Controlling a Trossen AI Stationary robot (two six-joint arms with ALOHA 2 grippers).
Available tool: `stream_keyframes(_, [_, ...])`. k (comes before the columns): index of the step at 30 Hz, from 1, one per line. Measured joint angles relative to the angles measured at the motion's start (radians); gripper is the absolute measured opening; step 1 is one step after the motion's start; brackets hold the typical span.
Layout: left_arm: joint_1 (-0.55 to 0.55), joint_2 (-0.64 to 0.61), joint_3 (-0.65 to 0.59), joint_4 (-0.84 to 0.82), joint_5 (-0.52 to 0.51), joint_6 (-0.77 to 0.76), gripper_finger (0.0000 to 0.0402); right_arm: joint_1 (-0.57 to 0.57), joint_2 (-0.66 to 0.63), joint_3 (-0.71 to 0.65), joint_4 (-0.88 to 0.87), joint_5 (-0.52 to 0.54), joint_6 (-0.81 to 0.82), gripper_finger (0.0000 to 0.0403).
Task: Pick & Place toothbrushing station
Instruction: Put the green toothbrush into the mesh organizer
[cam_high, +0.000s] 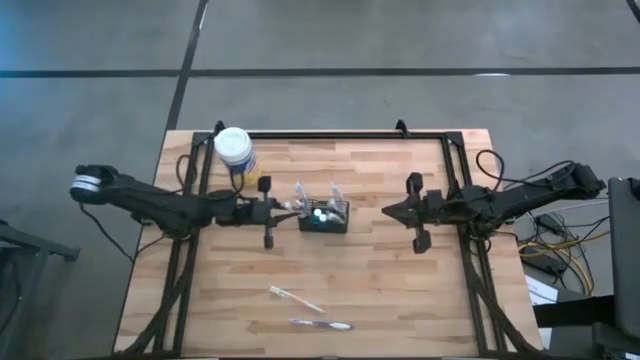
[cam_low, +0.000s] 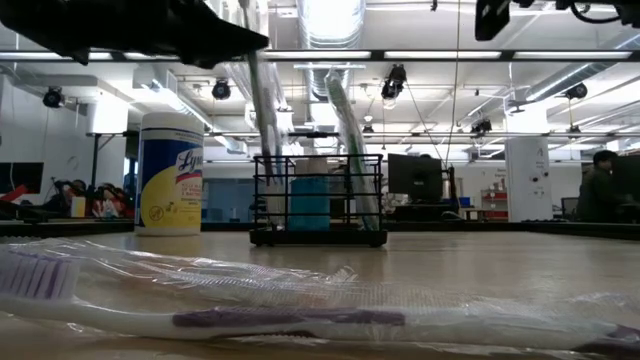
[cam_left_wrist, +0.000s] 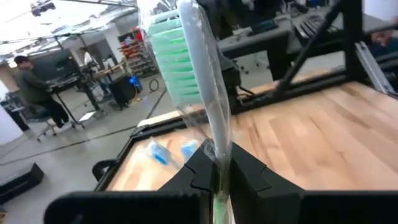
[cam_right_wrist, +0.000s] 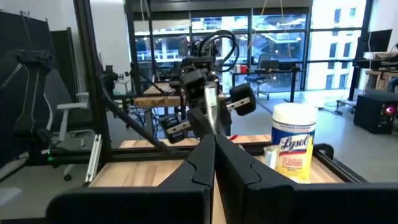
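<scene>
Toothbrushing station (cam_high: 324, 217), a black openwork wire caddy, stands near the middle of the bench (cam_high: 380, 300), a little toward its far edge, with a toothbrush already upright in it. Left claw (cam_high: 284, 208) sits just beside the caddy's left end, clenched on a wrapped green-bristled toothbrush (cam_left_wrist: 198, 93); step in hand looks like dropping that brush into a slot. To do it well: keep the handle near vertical, centre it over an open cell, lower until the wire guides it, then release; crinkly wrapper may snag the rim. Right claw (cam_high: 393, 211) waits well apart to the right, fingers clenched on nothing. Lysol wipes canister (cam_high: 235, 152) stands behind the left arm. High view shows two more wrapped toothbrushes (cam_high: 297, 299) lying near the front edge; low view shows the caddy's blue cup (cam_low: 310, 203); the left wrist view shows bristle colour.
</scene>
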Motion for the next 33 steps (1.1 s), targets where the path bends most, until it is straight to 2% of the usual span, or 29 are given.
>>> stream_keyframes(9, [0.033, 0.166, 0.05, 0.058, 0.021, -0.031, 0.0024, 0.0, -0.093, -0.093, 0.008, 0.003, 0.003, 0.0008])
stream_keyframes(18, [0.036, 0.18, 0.036, 0.058, 0.016, -0.067, 0.0024, 0.0, -0.162, -0.177, 0.033, 0.005, 0.036, 0.0008])
stream_keyframes(24, [0.043, 0.194, 0.0, 0.062, -0.016, -0.076, 0.0024, 0.0, -0.192, -0.213, 0.03, 0.057, 0.051, 0.0008])
stream_keyframes(33, [0.046, 0.282, -0.098, 0.275, -0.017, -0.047, 0.0024, 0.0, -0.193, -0.215, 0.03, 0.114, 0.059, 0.0008])
